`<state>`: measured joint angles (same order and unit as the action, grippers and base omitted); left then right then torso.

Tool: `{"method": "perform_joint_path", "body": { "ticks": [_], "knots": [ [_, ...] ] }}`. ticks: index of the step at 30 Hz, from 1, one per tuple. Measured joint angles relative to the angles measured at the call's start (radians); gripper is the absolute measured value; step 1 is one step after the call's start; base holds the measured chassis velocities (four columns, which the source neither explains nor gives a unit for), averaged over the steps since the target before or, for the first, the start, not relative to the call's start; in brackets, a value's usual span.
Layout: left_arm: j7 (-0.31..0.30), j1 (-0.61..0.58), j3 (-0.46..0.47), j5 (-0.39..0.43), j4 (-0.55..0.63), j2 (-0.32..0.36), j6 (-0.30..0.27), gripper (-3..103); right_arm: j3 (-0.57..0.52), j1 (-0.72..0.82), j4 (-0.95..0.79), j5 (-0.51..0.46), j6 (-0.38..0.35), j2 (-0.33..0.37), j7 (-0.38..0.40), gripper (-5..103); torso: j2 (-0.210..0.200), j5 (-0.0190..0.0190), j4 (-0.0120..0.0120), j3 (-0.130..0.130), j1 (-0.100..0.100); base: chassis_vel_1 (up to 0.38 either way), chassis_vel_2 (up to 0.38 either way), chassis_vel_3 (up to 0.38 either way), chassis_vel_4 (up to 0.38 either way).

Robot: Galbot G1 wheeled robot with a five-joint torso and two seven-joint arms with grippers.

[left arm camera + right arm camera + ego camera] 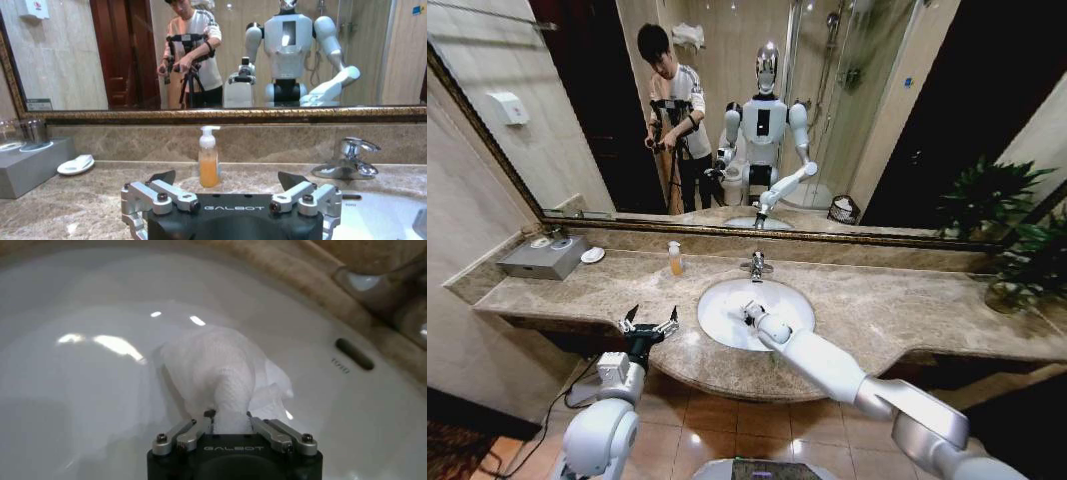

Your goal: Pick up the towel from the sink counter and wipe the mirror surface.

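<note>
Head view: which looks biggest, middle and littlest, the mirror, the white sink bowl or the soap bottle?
1. Mirror, biggest.
2. Sink bowl, where the right gripper pinches the towel.
3. Soap bottle, littlest.

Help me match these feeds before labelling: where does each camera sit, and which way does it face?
Head: high on the robot, facing down at the sink counter and mirror; both arms show.
Left wrist: behind the open left gripper, low over the counter, facing the soap bottle.
Right wrist: behind the right gripper, in the basin, shut on the towel.
Shared: head and left wrist both see the tap.
</note>
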<state>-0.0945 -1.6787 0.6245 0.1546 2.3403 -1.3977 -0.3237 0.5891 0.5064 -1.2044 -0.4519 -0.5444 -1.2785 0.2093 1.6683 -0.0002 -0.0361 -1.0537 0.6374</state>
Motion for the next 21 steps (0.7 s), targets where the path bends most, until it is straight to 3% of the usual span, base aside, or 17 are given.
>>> {"method": "perform_joint_path", "body": {
  "ticks": [9, 13, 21],
  "knots": [
    [0.000, 0.000, 0.000, 0.000, 0.000, 0.000, 0.000, 100, 0.085, 0.008, -0.192, -0.093, -0.059, 0.094, 0.051, 14, 0.000, 0.0000, 0.0005, 0.000, 0.000, 0.000, 0.000, 0.000, 0.000],
    [0.000, 0.000, 0.000, 0.000, 0.000, 0.000, 0.000, 100, 0.090, -0.012, -0.154, -0.098, -0.055, 0.059, 0.051, 14, 0.000, 0.0000, 0.0002, 0.000, 0.000, 0.000, 0.000, 0.000, 0.000],
    [0.000, 0.000, 0.000, 0.000, 0.000, 0.000, 0.000, 100, 0.040, -0.064, 0.055, -0.043, -0.008, -0.081, 0.022, 14, 0.000, -0.0001, 0.0001, 0.000, 0.000, 0.000, 0.000, 0.000, 0.000]
  ]
}}
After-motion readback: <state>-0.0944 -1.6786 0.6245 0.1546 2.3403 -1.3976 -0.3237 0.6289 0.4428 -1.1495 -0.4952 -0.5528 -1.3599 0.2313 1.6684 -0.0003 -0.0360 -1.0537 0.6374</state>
